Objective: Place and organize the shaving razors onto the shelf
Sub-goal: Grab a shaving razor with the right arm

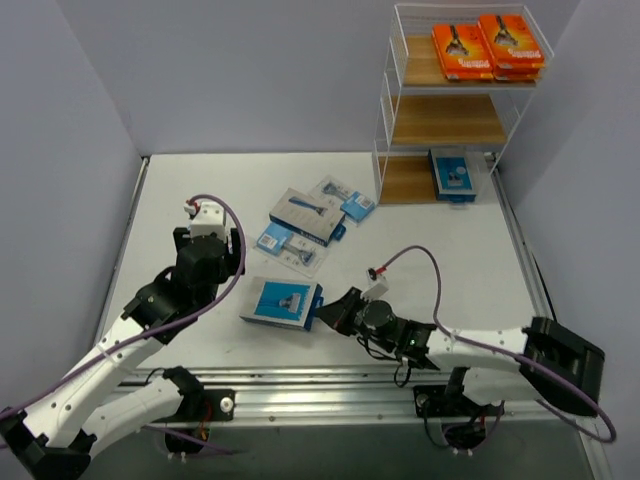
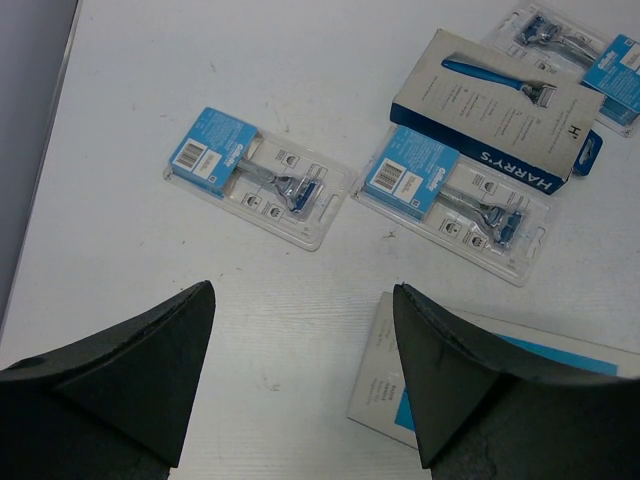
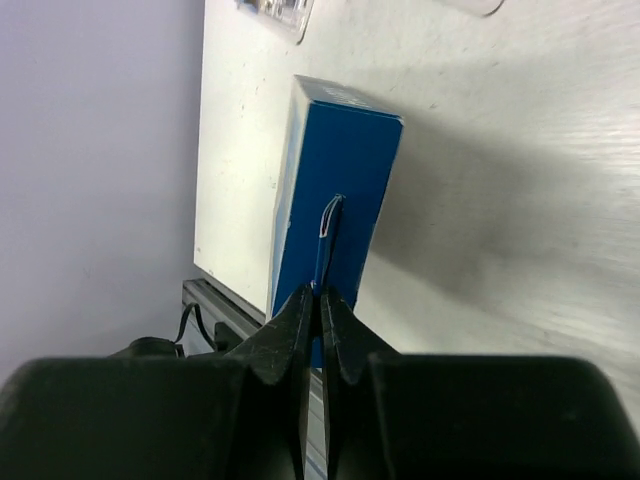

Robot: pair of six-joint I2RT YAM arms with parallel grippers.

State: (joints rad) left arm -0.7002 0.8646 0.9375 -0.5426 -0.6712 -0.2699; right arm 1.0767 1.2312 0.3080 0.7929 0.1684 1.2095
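The right gripper (image 3: pixel 320 300) is clamped on a thin end flap of a blue razor box (image 3: pixel 335 190), which is held above the worktop (image 1: pixel 460 260), well apart from the shelf (image 1: pixel 445 120), to its near left. The left gripper (image 2: pixel 302 295) hangs open over bare worktop, farther left of the shelf. Two orange razor boxes (image 1: pixel 463 52) sit on the shelf's top tier and a blue-and-grey box (image 1: pixel 452 174) on its bottom tier. A Harry's box (image 2: pixel 500 110) and blister packs (image 2: pixel 262 175) lie left of the shelf.
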